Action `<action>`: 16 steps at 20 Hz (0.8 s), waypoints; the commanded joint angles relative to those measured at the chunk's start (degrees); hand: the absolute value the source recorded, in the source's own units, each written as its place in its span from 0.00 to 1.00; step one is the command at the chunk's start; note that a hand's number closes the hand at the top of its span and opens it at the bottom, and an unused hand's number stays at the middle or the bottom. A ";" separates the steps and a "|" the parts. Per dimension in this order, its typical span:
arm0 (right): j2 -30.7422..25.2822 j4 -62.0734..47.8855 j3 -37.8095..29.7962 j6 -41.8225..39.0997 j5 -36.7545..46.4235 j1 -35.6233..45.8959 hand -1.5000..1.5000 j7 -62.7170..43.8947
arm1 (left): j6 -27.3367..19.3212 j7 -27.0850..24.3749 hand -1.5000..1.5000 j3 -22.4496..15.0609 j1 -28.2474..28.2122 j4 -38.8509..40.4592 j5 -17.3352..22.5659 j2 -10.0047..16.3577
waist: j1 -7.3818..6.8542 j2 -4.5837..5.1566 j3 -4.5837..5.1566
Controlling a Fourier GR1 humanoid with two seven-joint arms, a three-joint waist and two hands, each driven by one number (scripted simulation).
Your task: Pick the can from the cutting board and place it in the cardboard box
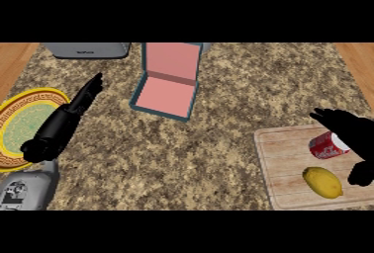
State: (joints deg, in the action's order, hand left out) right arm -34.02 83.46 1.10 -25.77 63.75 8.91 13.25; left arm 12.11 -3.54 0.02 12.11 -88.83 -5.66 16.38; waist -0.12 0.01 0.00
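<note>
The red can (326, 146) carries white markings, but no brand name can be read. It lies on its side on the wooden cutting board (288, 163) at the right of the speckled stone worktop (211, 163). Its long axis runs roughly left to right and is slightly tilted, with the pale end toward the right robot hand (352, 134). That robot hand is spread wide at the can's right end, with fingers above it and thumb below, not closed round it. A lemon (323, 182) lies just below the can on the same board. The cardboard box (166, 94), teal outside and pink inside, sits open well to the left. The left robot hand (62, 121) rests with straight fingers over a yellow-rimmed plate (16, 118). A grey appliance (87, 49) at the top bears small, illegible lettering.
</note>
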 commanded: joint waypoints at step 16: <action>3.84 -12.01 0.02 14.04 6.42 3.55 1.00 11.60 | 3.20 -3.77 0.50 3.86 -0.51 2.99 -1.56 -0.40 | -0.01 0.00 0.00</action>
State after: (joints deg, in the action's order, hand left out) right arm -30.87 71.24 0.94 -14.83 69.80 12.23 22.40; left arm 13.58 -4.25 1.97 13.57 -87.18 -7.78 14.24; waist -0.21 -0.02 0.08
